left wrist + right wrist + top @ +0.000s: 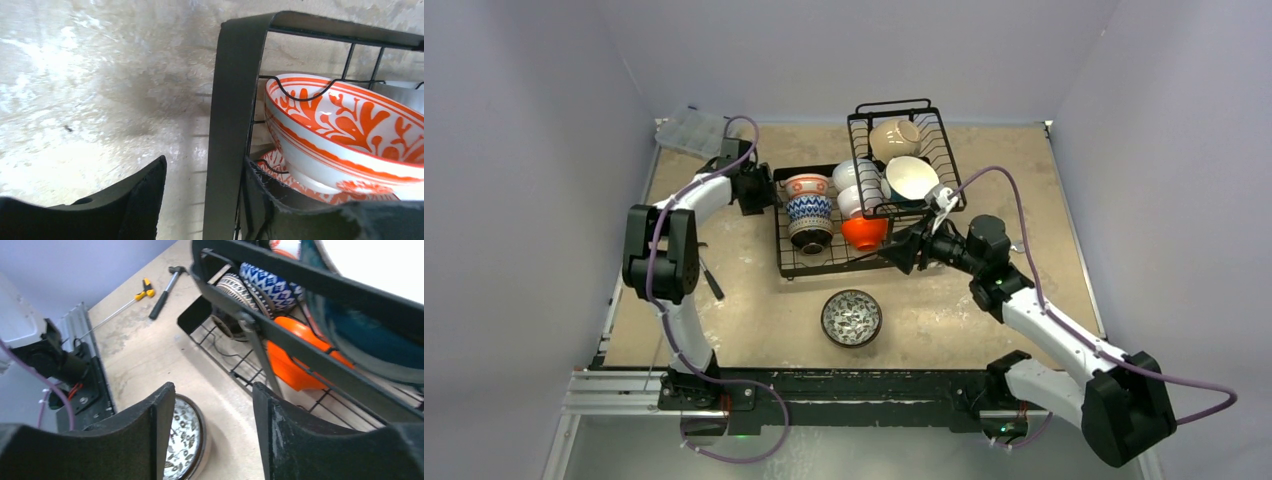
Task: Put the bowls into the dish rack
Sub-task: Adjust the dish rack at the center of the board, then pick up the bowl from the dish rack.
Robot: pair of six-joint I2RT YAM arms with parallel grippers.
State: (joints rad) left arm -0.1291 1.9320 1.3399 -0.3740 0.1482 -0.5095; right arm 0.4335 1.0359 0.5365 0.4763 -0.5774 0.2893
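Observation:
The black wire dish rack (796, 262) holds several bowls: a red floral one (808, 185), a blue-patterned one (809, 209), white ones and an orange one (864, 232). Its raised basket holds a tan bowl (894, 135) and a teal, white-lined bowl (911, 178). A dark patterned bowl (851, 317) sits alone on the table in front. My left gripper (205, 162) is open at the rack's left end, its fingers astride the black end plate (232, 100), beside the floral bowl (345, 130). My right gripper (214, 390) hangs open and empty by the rack's front right corner, above the patterned bowl (187, 440).
A clear plastic compartment box (692, 130) lies at the back left corner. A hammer (165, 287) and a yellow-handled screwdriver (125, 302) lie on the table left of the rack. Walls close in on three sides.

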